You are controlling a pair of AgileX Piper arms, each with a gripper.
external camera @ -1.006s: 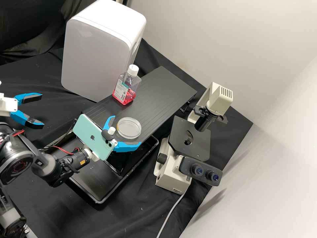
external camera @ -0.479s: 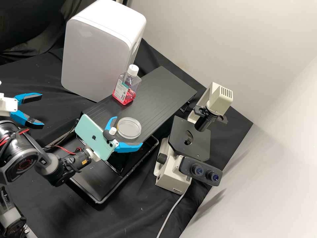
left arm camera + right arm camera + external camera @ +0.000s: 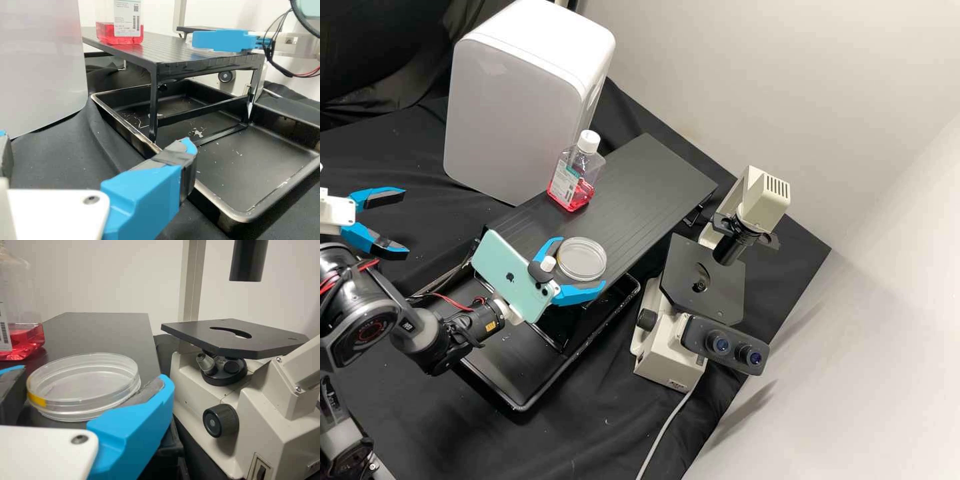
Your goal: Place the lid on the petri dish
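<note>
The left tool [image 3: 403, 223] hangs spread and empty above the worktop [image 3: 420, 160]. At the black rack [image 3: 647, 187]'s near edge, the right tool [image 3: 579, 263], unclenched, straddles the petri dish [image 3: 581, 259], its lid [image 3: 82, 372] apparently seated. A lopsided squeeze could skew that lid or shove the dish off toward the microscope [image 3: 673, 347].

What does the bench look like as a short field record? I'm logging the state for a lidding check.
petri dish: on the near end of the black platform, lid apparently on
right gripper: open, straddling the petri dish
left gripper: open, over the black cloth, away from the platform
flask: upright on the platform, red liquid inside
microscope: beside the platform
</note>
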